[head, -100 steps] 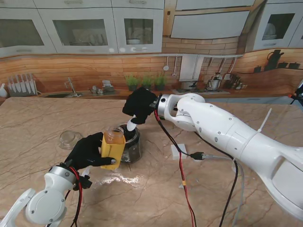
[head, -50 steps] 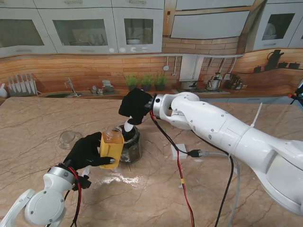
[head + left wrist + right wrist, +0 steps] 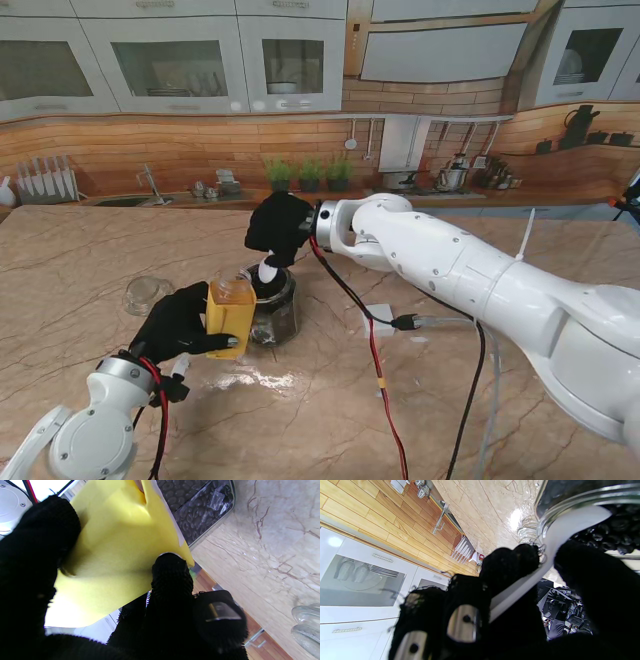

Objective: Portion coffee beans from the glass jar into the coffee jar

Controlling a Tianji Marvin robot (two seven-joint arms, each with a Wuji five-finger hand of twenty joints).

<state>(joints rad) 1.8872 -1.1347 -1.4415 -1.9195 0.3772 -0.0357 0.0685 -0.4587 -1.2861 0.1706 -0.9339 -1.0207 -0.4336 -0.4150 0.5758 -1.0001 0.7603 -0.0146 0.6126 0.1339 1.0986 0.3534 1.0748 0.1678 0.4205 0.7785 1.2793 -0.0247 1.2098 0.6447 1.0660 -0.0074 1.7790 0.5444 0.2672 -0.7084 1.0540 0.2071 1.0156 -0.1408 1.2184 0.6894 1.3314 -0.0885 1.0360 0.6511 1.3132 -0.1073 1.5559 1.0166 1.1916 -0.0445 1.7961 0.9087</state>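
My left hand [image 3: 175, 322] is shut on the yellow-labelled coffee jar [image 3: 230, 318] and holds it upright well above the table, its open mouth up. Touching its right side stands the glass jar [image 3: 278, 315], dark with coffee beans. My right hand [image 3: 280, 225] hovers over the glass jar, shut on a white spoon [image 3: 268, 267] whose bowl is at the jar's mouth. In the right wrist view the spoon's bowl is above the beans [image 3: 615, 532] at the glass rim [image 3: 570, 505]. The left wrist view shows the yellow jar [image 3: 112, 555] against the bean-filled glass jar [image 3: 200, 507].
A glass lid [image 3: 147, 293] lies on the marble table to the left of my left hand. A small white block [image 3: 378, 318] and a black cable connector [image 3: 405, 322] lie right of the jars. A red cable [image 3: 375, 380] hangs from my right arm across the table.
My right hand has moved slightly left, keeping the spoon's bowl at the glass jar's mouth. My left hand and the yellow jar have shifted slightly left.
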